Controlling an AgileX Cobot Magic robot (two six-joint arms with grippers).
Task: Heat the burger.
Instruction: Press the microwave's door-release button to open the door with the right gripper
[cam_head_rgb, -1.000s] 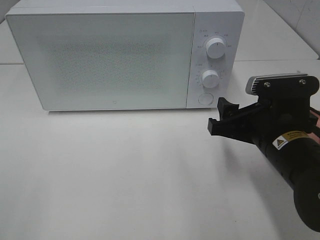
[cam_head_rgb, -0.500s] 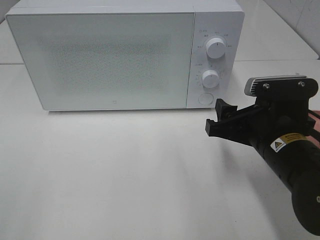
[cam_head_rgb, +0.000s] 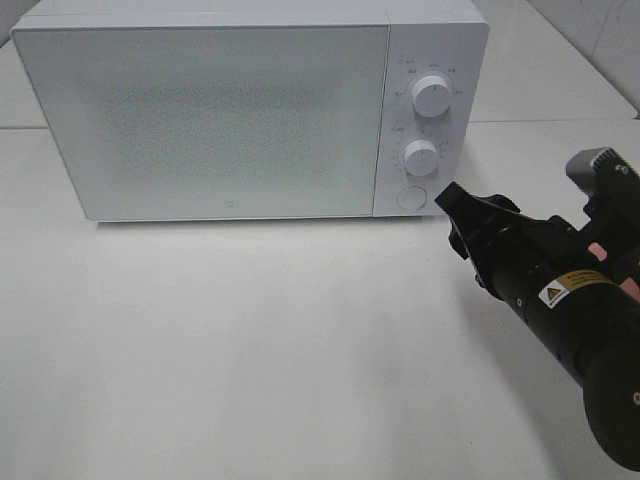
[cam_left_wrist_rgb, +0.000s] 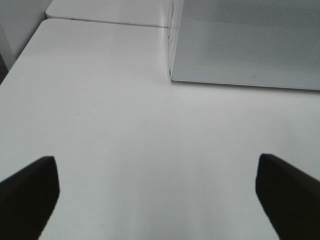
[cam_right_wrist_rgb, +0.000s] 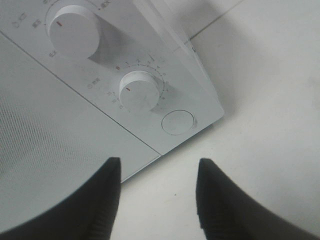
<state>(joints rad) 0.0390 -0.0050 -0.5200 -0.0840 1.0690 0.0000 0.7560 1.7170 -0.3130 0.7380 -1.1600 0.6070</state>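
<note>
My right end effector (cam_right_wrist_rgb: 157, 167) is empty, fingers a narrow gap apart, with the microwave's (cam_head_rgb: 200, 110) round button (cam_right_wrist_rgb: 178, 122) just ahead. My left end effector (cam_left_wrist_rgb: 156, 165) gapes wide over the worktop (cam_left_wrist_rgb: 125, 125). I cannot tell where the burger is

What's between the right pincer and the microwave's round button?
Nothing: in the right wrist view only bare white table and the lower edge of the microwave separate the right pincer from the round button.
</note>
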